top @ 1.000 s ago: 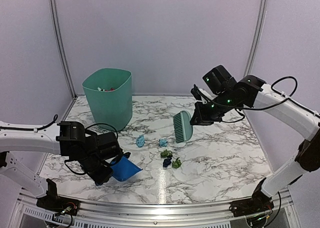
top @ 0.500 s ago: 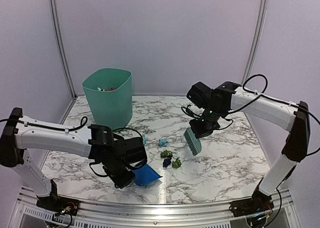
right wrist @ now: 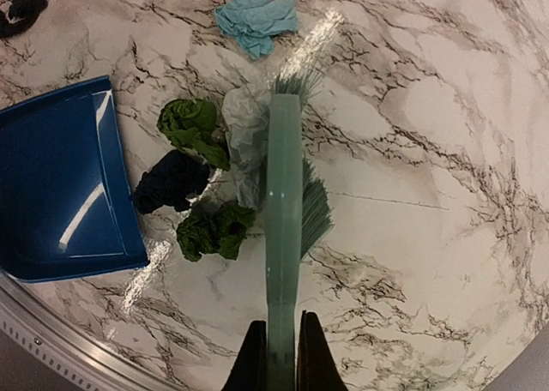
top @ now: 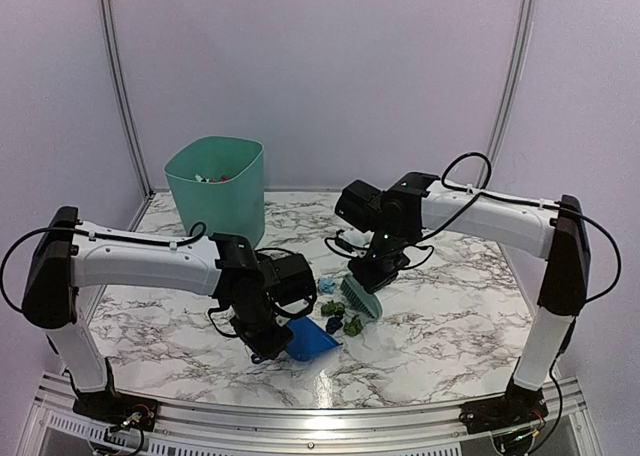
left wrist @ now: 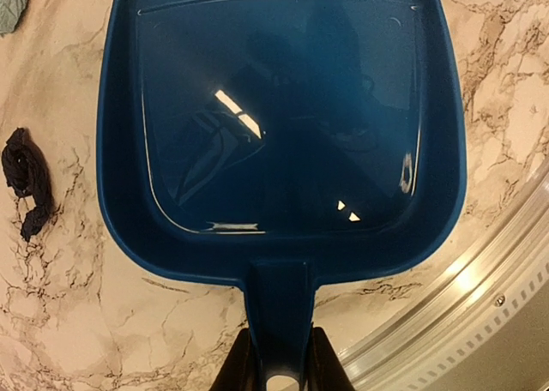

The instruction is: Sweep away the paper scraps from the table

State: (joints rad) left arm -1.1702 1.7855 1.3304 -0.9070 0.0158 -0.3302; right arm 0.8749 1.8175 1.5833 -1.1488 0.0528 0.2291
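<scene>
Marble-patterned table (top: 450,326) forms the work surface, and a green bin (top: 215,196) stands at its far left. On the near side, the left gripper (left wrist: 279,369) is clamped on the handle of the blue dustpan (left wrist: 283,108). The right gripper (right wrist: 281,357) is clenched on the handle of the mint-green brush (right wrist: 283,194).

The paper scraps (right wrist: 190,125) lie on the table ahead of the right gripper. Two green wads, one dark wad and one pale wad sit against the left side of the brush head, between it and the dustpan. One light-blue wad lies beyond the brush tip. Another dark wad lies left of the dustpan, ahead of the left gripper.
</scene>
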